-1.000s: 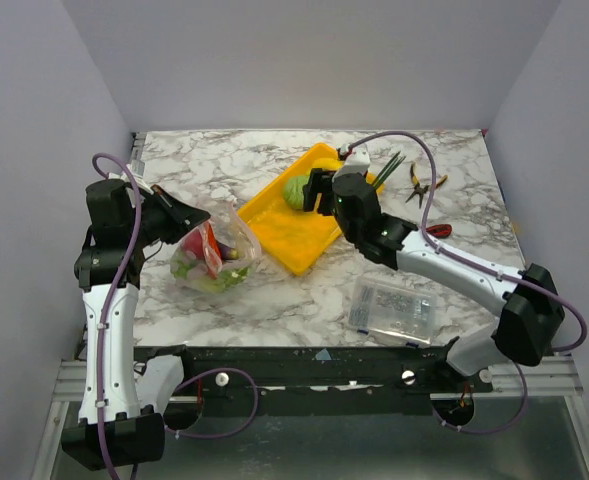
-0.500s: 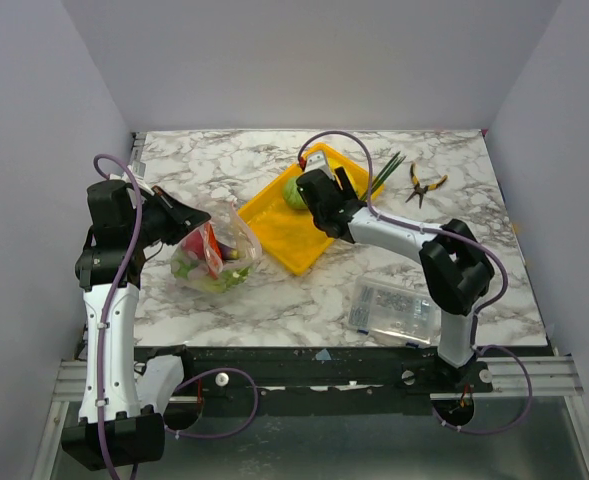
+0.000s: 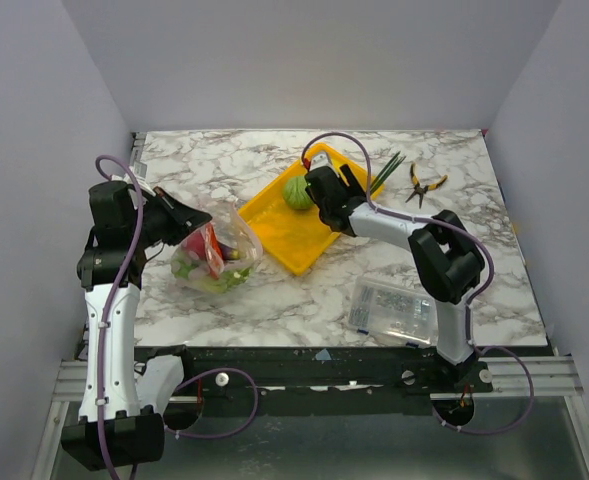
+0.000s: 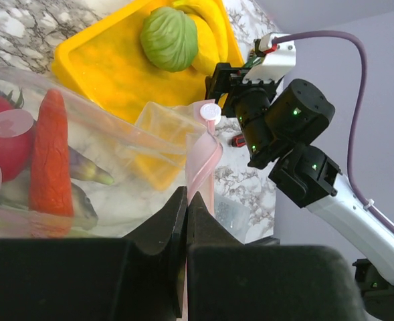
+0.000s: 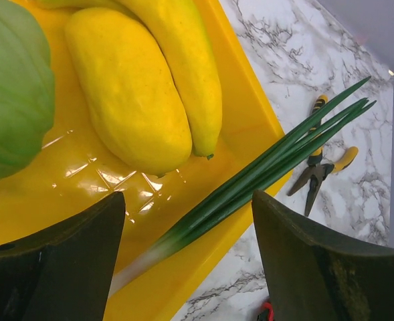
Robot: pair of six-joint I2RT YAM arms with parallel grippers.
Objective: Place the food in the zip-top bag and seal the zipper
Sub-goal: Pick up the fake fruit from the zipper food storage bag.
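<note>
Yellow plastic fills the right wrist view: the right gripper (image 5: pixel 188 200) is held spread wide over the yellow tray (image 5: pixel 76 187), with nothing between its fingers. The leek (image 5: pixel 270 157) is seen straight ahead of the gap. Its long axis is slanted across the gap, the white root end close to the finger on the view's left and the green tips carried past the other finger, over the tray's rim. The bananas (image 5: pixel 136 100) are found further ahead, toward the view's left, and the green leafy piece (image 5: pixel 9 93) beside them.

The left gripper (image 4: pixel 186 200) is pressed together on the zipper (image 4: pixel 207 154), so the zip-top bag (image 4: pixel 116 154) is held up by its mouth. The tomato (image 4: pixel 3 140) and carrot are seen inside, beyond its fingertips and to one side.

The right arm is judged the nearer to what remains. A wrist turn is probably needed so that the leek is crossed squarely.

Against a second ago, the right elbow has been folded in and the wrist swung toward the tray's far corner. The left arm and bag are unchanged.
</note>
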